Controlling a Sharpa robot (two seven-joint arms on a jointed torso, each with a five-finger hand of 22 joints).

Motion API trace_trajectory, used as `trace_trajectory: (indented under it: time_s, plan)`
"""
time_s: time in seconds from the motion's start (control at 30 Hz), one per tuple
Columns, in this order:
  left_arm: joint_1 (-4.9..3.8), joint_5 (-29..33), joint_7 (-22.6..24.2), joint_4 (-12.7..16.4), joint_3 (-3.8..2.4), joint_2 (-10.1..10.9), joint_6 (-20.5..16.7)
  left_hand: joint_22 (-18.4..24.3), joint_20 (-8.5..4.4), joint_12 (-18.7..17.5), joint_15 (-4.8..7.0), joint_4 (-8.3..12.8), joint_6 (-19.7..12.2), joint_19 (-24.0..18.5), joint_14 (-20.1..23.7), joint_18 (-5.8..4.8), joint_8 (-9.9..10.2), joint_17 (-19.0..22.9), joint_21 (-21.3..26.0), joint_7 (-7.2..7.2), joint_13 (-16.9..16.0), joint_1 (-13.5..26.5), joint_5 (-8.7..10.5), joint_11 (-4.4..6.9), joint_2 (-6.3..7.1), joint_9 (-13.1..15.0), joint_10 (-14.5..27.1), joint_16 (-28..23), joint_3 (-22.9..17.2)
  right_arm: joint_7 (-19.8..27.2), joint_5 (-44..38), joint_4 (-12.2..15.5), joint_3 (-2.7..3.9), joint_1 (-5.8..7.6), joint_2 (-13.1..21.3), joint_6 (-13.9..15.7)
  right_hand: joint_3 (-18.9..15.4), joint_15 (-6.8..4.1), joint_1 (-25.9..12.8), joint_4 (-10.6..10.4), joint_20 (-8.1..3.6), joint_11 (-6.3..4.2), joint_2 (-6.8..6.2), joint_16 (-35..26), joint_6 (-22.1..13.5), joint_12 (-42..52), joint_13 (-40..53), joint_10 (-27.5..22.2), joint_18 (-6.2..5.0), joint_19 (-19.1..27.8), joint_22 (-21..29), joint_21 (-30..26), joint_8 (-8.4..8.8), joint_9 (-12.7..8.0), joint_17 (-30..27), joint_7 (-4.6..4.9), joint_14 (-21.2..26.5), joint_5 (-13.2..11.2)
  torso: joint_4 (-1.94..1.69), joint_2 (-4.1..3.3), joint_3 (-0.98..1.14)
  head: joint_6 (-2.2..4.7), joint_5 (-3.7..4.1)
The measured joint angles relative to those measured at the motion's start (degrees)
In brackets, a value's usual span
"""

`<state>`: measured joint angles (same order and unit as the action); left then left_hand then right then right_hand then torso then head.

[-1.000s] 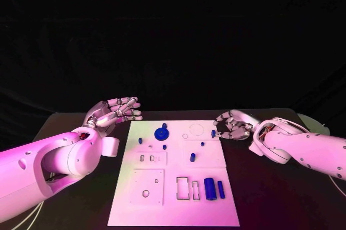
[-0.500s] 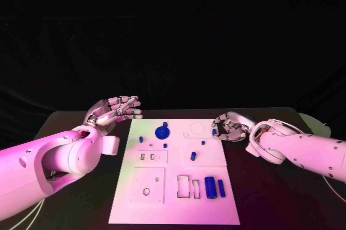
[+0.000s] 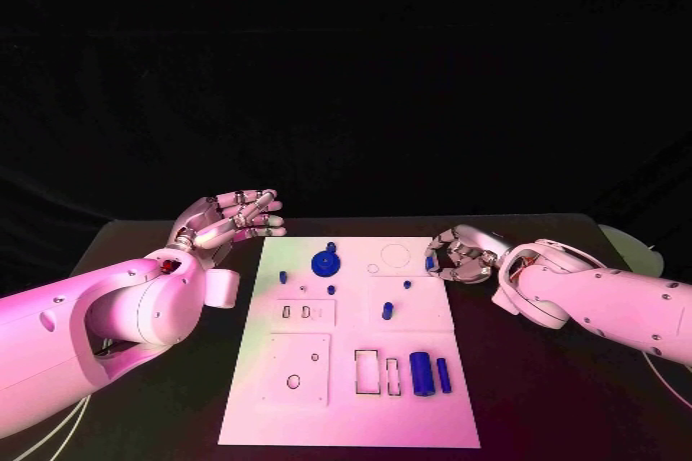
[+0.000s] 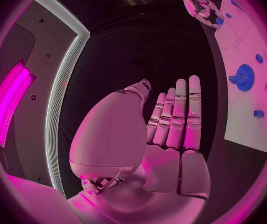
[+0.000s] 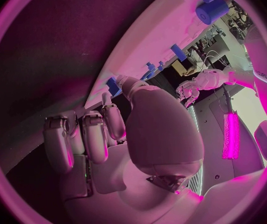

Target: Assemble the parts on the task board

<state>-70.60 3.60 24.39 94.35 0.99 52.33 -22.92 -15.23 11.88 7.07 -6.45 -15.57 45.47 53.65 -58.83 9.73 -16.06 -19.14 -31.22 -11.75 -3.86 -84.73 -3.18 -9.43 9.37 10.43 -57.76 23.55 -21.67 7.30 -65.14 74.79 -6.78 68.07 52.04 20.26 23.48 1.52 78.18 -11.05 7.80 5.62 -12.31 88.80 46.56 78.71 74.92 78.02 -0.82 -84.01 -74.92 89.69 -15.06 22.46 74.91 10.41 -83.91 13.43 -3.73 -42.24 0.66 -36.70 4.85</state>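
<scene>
1. Nearest, a thick blue cylinder (image 3: pixel 420 374) and a thinner blue rod (image 3: pixel 443 376) lie side by side near the task board (image 3: pixel 346 421)'s near right corner, long axes running near to far.
2. Further, the right hand (image 3: pixel 464 255) at the board's right edge reaches for a small blue part (image 3: pixel 430 264); whether that part stands upright cannot be told.
3. Farthest, the left hand (image 3: pixel 231 219) hovers spread and empty off the far left corner, beside the blue gear (image 3: pixel 325 264).

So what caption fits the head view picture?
Right hand reaches for a blue part at the task board edge.
</scene>
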Motion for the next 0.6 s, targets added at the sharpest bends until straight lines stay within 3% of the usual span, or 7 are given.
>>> trace_trajectory:
  time_s: [0.6]
  plan:
    - [0.0,0.0,-0.2,0.0,0.0,0.2,0.0,0.0,0.0,-0.1,0.18,0.0,0.0,0.0,0.2,0.0,0.0,0.0,0.0,0.0,0.0,0.0,0.0,0.0,0.0,0.0,0.0,0.0,0.0,-0.2,-0.1,-0.1,0.0,-0.05,-0.2,0.5,0.6,-0.22,-0.1,0.1,0.0,-0.71,0.62,0.2,2.7,0.8,0.0,1.1,0.0,0.0,0.0,0.0,-1.12,0.4,0.0,-0.73,-0.2,0.0,0.0,0.06,-0.02,-0.18,0.06]
